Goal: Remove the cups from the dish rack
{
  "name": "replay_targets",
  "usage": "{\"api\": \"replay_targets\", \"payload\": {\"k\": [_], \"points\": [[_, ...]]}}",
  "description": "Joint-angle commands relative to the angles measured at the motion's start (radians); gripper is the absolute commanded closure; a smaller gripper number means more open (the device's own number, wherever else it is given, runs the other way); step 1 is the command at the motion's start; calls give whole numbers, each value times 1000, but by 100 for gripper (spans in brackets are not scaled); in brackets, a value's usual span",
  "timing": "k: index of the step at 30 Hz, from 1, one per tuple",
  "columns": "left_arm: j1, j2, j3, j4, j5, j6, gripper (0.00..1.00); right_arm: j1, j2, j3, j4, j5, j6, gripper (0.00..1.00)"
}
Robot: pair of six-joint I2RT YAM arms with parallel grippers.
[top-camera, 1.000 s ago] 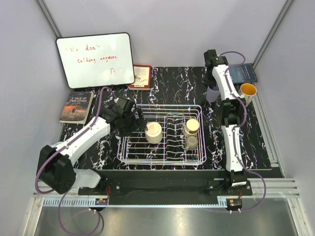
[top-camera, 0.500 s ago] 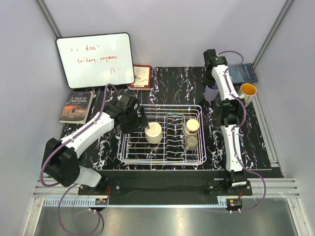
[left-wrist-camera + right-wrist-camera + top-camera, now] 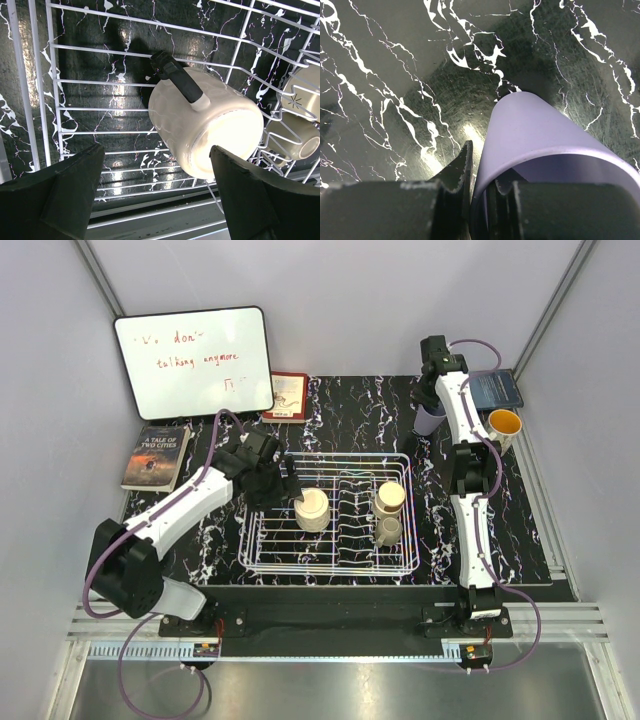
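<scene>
The white wire dish rack (image 3: 330, 567) sits mid-table, its wires (image 3: 53, 100) filling the left wrist view. A cream cup (image 3: 311, 508) with a black handle is upturned in its left half, and two tan cups (image 3: 389, 497) (image 3: 388, 530) sit on the right. My left gripper (image 3: 288, 486) hangs open just left of the cream cup (image 3: 205, 130); the cup's base edge lies between the wide-apart fingers (image 3: 60, 190), untouched. At the far right my right gripper (image 3: 437, 390) is shut on the rim of the lavender cup (image 3: 430, 421), one finger inside and one outside (image 3: 460, 170), low over the table.
A cup with an orange inside (image 3: 504, 425) stands at the right edge beside a dark blue book (image 3: 495, 390). A whiteboard (image 3: 193, 362) leans at the back left, with a red book (image 3: 288, 396) next to it and another book (image 3: 157, 456) at the left edge.
My left arm has barely moved, its open gripper still beside the cream cup. The right gripper has carried the lavender cup slightly farther back.
</scene>
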Motion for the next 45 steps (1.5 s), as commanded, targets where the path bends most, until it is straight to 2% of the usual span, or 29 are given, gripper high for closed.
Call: {"api": "replay_targets", "payload": {"k": [1, 3, 8, 21, 23, 24, 27, 34, 39, 43, 45], "points": [[1, 7, 40, 13, 7, 12, 9, 3, 24, -20, 34, -47, 19, 96], [1, 5, 37, 11, 7, 11, 9, 6, 7, -24, 33, -31, 5, 100], [1, -4, 28, 14, 7, 2, 9, 28, -37, -38, -29, 51, -21, 100], [-2, -16, 23, 22, 25, -29, 9, 40, -92, -43, -155, 64, -29, 100], [-2, -20, 20, 25, 27, -34, 9, 38, -92, -50, -164, 52, -33, 92], [-2, -23, 19, 25, 28, -35, 9, 40, -95, -53, -165, 47, -33, 79], [-7, -30, 15, 25, 27, -37, 9, 43, -112, -60, -159, 42, -38, 64], [-19, -46, 12, 27, 14, -49, 9, 52, -184, -67, -109, 55, -61, 52], [-34, -66, 15, 28, -27, -58, 9, 61, -252, -69, -44, -16, -67, 45], [-42, -66, 25, 30, -32, -52, 8, 71, -309, -50, -23, -45, -76, 36], [-44, -59, 28, 28, -29, -43, 8, 83, -359, -63, -24, -68, -96, 25]]}}
